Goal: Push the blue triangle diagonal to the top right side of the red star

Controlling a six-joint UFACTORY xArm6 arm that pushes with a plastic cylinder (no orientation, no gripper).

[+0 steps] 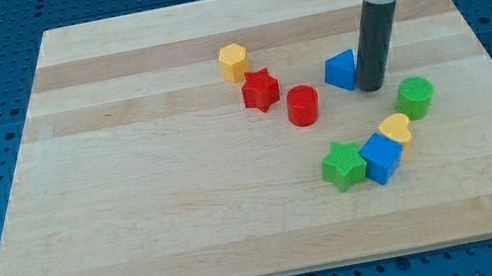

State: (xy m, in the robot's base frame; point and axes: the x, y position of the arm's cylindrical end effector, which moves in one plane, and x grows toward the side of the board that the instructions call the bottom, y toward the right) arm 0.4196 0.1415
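The blue triangle [341,70] sits on the wooden board [131,178], right of centre. The red star [260,91] lies to its left, about level with it. My tip [371,88] rests on the board right beside the blue triangle, at its right side, touching or nearly touching it. The dark rod rises from there to the arm at the view's top right.
A yellow hexagon [233,62] lies up-left of the red star. A red cylinder [302,106] sits between star and triangle, slightly lower. A green cylinder [414,96], a yellow block [395,129], a blue cube [381,157] and a green star [342,165] lie at lower right.
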